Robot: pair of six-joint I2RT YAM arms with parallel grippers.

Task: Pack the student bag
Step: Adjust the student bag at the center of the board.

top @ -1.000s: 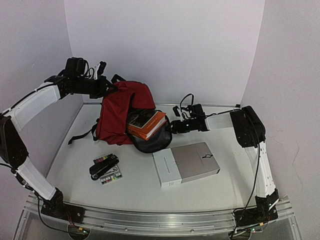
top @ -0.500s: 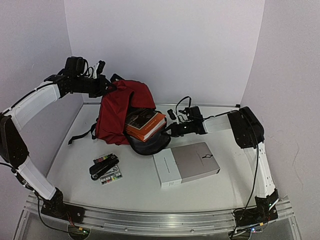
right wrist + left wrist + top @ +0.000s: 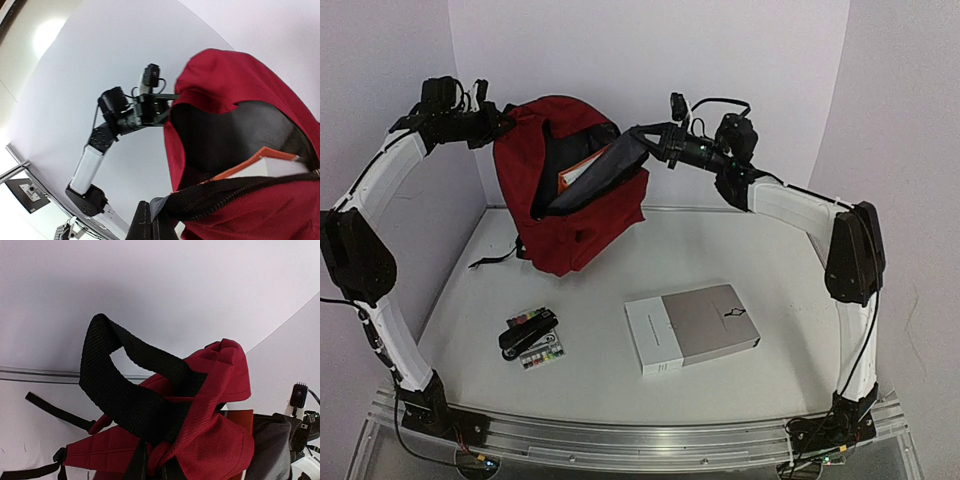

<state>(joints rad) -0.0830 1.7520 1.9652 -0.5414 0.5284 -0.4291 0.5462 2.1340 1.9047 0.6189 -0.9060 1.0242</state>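
The student bag (image 3: 570, 215), dark red with black straps, hangs upright between both arms, its bottom near the table. My left gripper (image 3: 498, 118) is shut on the red fabric at the bag's top, beside the black carry loop (image 3: 125, 385). My right gripper (image 3: 658, 138) is shut on the zipper edge of the open flap (image 3: 220, 197) and holds the mouth wide. Inside, an orange book (image 3: 578, 172) leans against the grey lining. In the left wrist view the red fabric (image 3: 215, 440) bunches at my left gripper (image 3: 155, 472). In the right wrist view my right gripper (image 3: 155, 227) pinches the flap's corner.
A grey-and-white book (image 3: 692, 327) lies flat on the table at centre right. A black stapler with a small coloured set (image 3: 530, 335) lies at the front left. A loose black strap (image 3: 490, 262) trails onto the table. White walls close in the back and sides.
Both arms have risen and lifted the bag off the table. The right gripper shut on the flap edge. The orange book slid deeper inside.
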